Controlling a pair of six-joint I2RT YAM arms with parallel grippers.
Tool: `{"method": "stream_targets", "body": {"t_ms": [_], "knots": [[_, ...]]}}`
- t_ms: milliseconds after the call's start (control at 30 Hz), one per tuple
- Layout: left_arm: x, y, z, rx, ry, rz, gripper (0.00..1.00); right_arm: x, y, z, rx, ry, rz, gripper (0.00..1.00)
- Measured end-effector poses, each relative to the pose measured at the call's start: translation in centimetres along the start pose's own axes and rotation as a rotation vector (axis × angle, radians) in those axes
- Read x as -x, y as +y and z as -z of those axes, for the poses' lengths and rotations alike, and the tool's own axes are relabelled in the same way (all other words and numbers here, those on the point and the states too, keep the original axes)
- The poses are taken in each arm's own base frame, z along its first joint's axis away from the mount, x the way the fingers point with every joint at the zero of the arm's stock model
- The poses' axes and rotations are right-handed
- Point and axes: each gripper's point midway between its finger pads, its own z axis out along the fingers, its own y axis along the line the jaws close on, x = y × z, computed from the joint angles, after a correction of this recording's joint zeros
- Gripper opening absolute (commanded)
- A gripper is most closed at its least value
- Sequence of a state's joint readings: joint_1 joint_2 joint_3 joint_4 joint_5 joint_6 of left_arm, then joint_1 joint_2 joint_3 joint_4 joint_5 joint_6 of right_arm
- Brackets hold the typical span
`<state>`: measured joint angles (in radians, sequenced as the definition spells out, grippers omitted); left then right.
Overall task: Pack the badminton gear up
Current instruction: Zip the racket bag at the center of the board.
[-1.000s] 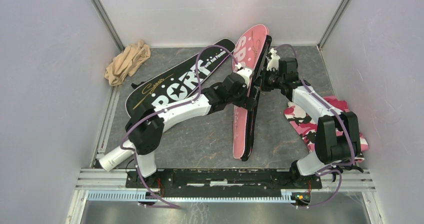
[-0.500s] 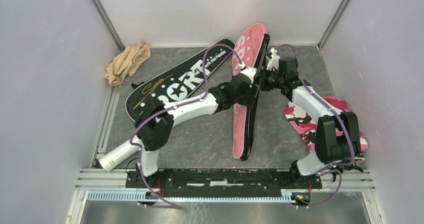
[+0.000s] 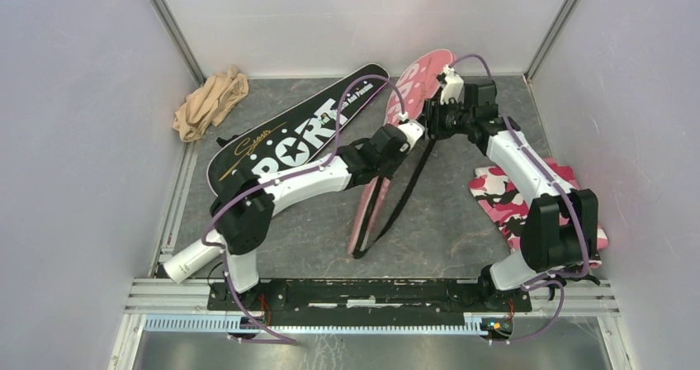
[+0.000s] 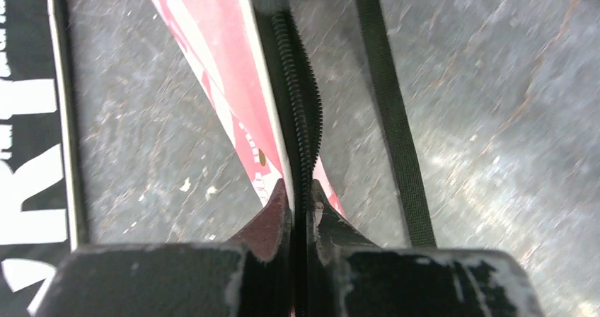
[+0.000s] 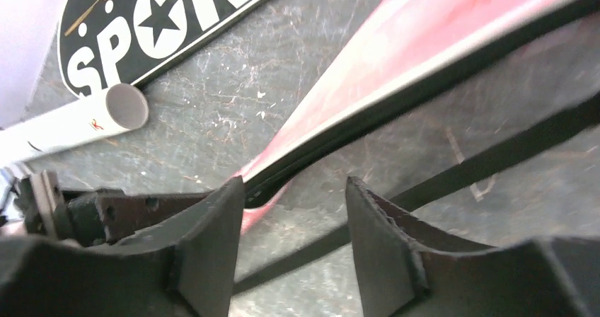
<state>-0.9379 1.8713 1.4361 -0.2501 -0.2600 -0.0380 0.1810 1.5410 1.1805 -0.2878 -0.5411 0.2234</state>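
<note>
Across the grey desk (image 3: 446, 221), the black SPORT bag (image 3: 289, 139) lies flat on a slant, its wide end toward the arms' bases and its narrow end toward the far wall. Just right of the black bag, the pink bag (image 3: 418, 77) is turned up on edge. Its narrow end is nearer the bases, and its wide end reaches past the black bag's far tip. Well right of the black bag, beyond the pink one, lies a pink camouflage cloth (image 3: 503, 196). A crumpled beige cloth (image 3: 210, 101) sits in the far corner to the black bag's left. A white tube (image 3: 188, 261) lies just off the black bag's wide end. A black strap (image 3: 404, 192) hangs from the pink bag on the side away from the black bag. The left hand (image 4: 298, 197) is clenched on the pink bag's zipper (image 4: 301, 112) edge. The right hand (image 5: 296, 186) is released, its fingers spread apart with the pink bag's edge seen between them and nothing pinched.
</note>
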Motion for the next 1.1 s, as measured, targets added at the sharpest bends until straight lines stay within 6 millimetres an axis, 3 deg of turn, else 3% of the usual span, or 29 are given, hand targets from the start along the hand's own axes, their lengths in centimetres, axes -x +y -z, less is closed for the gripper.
{"method": "stream_targets", "body": {"t_ms": [100, 233, 533, 667, 833, 1100], "knots": [[-1.1, 1.2, 1.6, -0.019, 0.035, -0.063, 0.02, 2.1, 0.8, 1.5, 0.009, -0.033, 0.108, 0.8], [-1.9, 1.9, 3.7, -0.1, 0.068, -0.123, 0.02, 3.7, 2.4, 4.6, 0.035, -0.06, 0.264, 0.82], [-1.5, 4.7, 8.5, -0.311, 0.055, -0.148, 0.02, 5.8, 2.7, 9.4, -0.011, -0.047, 0.565, 0.91], [-1.9, 6.0, 11.0, -0.372, 0.047, -0.172, 0.02, 5.6, 2.2, 11.3, -0.072, -0.027, 0.701, 0.95], [-2.7, 5.6, 12.8, -0.451, 0.049, -0.206, 0.02, 5.6, 1.2, 12.0, -0.127, 0.002, 0.801, 0.96], [-4.1, 4.6, 13.6, -0.52, 0.06, -0.239, 0.02, 5.3, -1.4, 11.4, -0.21, 0.075, 0.841, 0.96]]}}
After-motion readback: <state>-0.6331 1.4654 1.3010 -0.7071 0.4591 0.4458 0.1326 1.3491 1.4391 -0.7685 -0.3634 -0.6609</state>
